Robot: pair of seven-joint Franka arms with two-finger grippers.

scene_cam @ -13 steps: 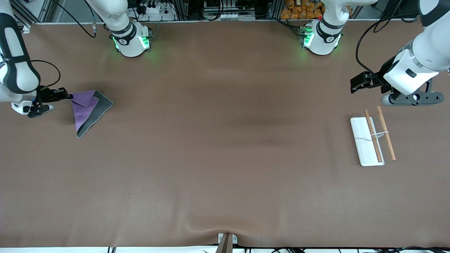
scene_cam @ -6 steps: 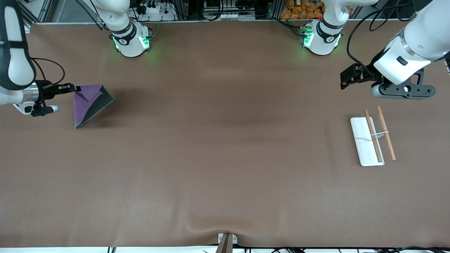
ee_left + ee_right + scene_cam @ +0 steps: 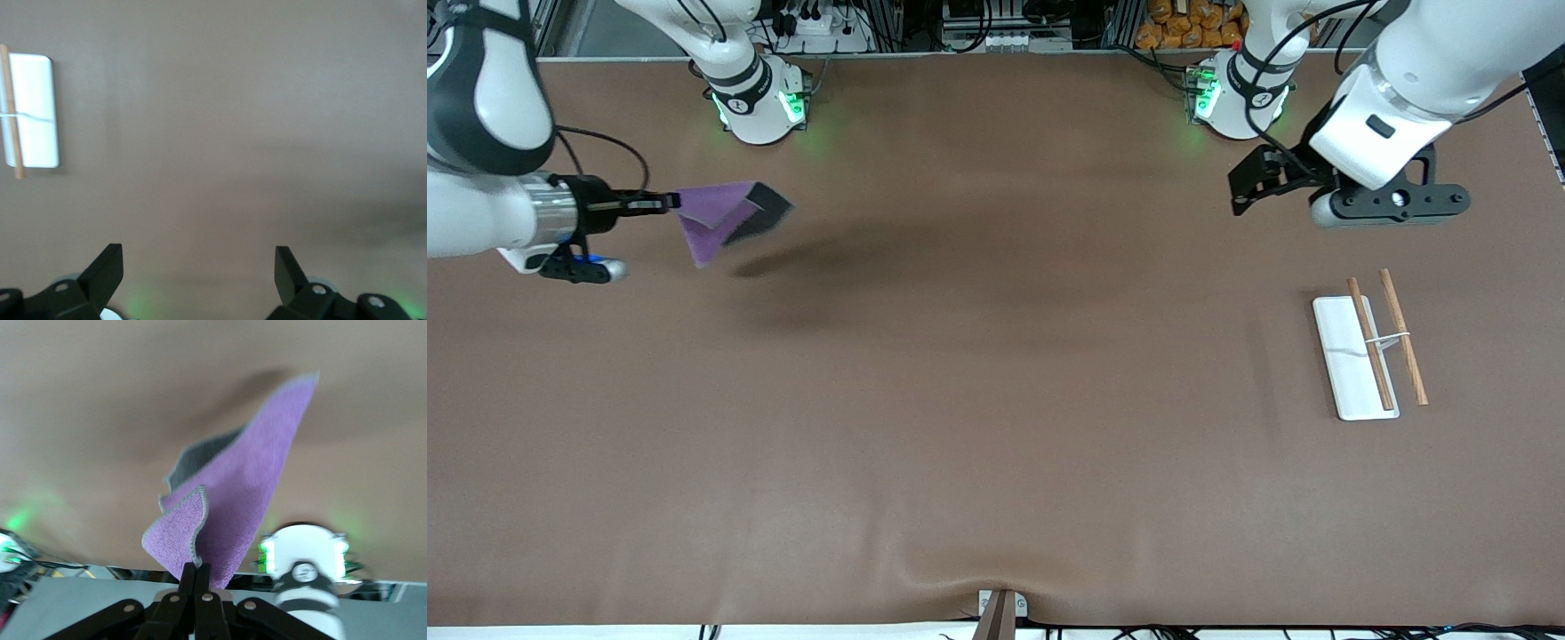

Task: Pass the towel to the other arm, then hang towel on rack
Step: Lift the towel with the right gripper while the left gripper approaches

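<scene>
The towel [image 3: 725, 220], purple on one face and dark grey on the other, hangs in the air above the table at the right arm's end. My right gripper [image 3: 672, 204] is shut on one corner of it; in the right wrist view the towel [image 3: 247, 493] fans out from the gripper [image 3: 197, 569]. The rack [image 3: 1368, 351], a white tray with two brown rods, lies on the table toward the left arm's end, and shows at the edge of the left wrist view as well [image 3: 32, 110]. My left gripper [image 3: 1238, 194] hangs open and empty over bare table [image 3: 199, 257].
The two arm bases [image 3: 758, 105] [image 3: 1238, 100] with green lights stand along the table's edge farthest from the front camera. A small metal clamp [image 3: 1000, 609] sits at the table's edge nearest the camera. Brown mat covers the table between the towel and the rack.
My right gripper has lifted the towel off the table and carried it toward the middle. My left gripper has moved up and toward the middle, away from the rack.
</scene>
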